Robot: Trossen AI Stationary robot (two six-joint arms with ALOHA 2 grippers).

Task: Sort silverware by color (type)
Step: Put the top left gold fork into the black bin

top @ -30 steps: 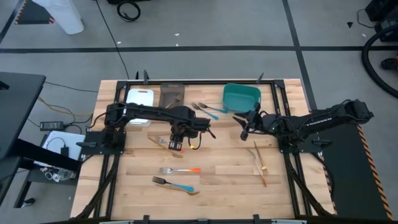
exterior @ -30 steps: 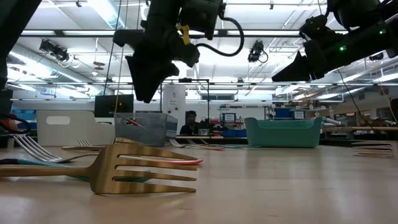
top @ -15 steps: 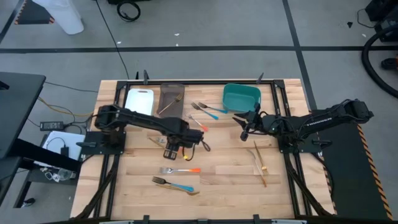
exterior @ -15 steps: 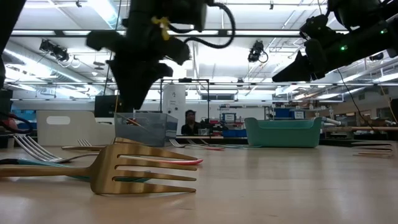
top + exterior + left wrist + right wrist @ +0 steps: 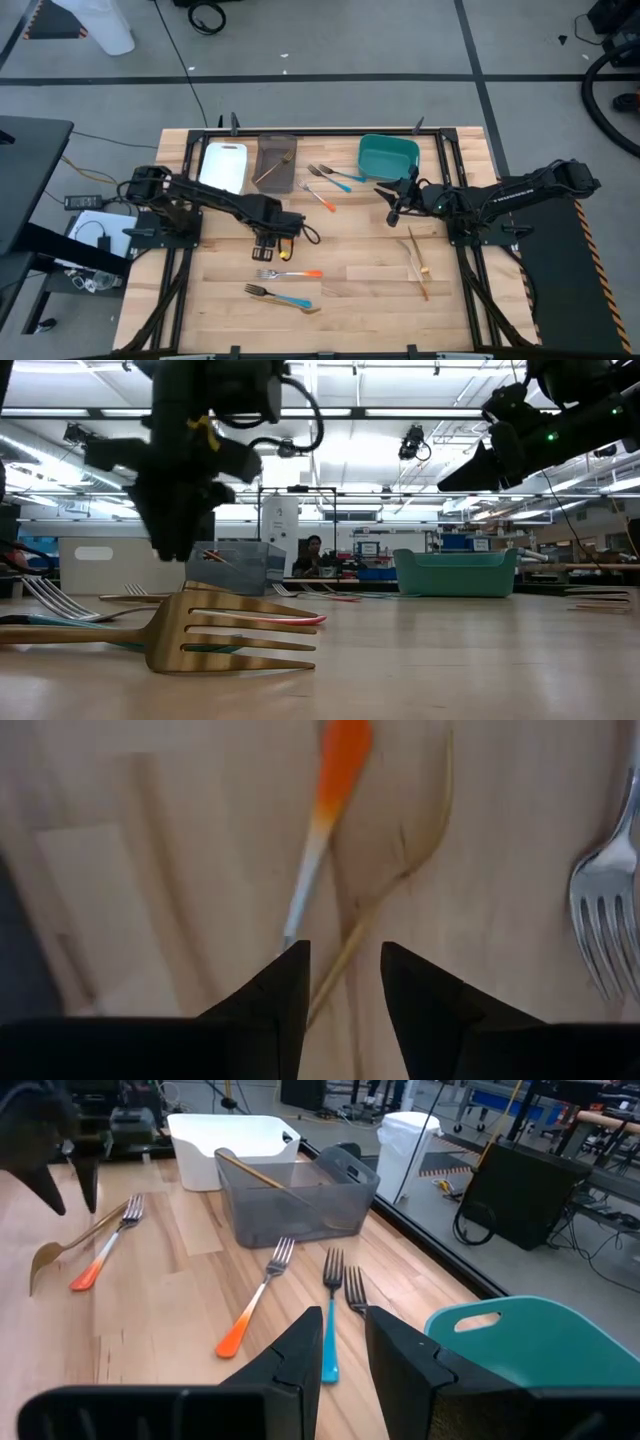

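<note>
**Sorting barely begun**

High view: one gold utensil (image 5: 270, 170) lies in the grey bin (image 5: 277, 150); other silverware (image 5: 290, 273) remains scattered on the table (image 5: 360, 290). Left wrist view: left gripper (image 5: 341, 960), fingers apart, empty, hovers above an orange-handled fork (image 5: 325, 790). Right wrist view: right gripper (image 5: 338, 1342), parted, empty, waits beside the teal bin (image 5: 560, 1342).

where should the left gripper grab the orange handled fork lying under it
Best on the slim metal neck of the orange-handled fork, just past the orange grip, coming straight down. It lies flat on the table, and the open left gripper is not yet centred over that line. A gold utensil crosses close beside it, so close carefully.
</note>
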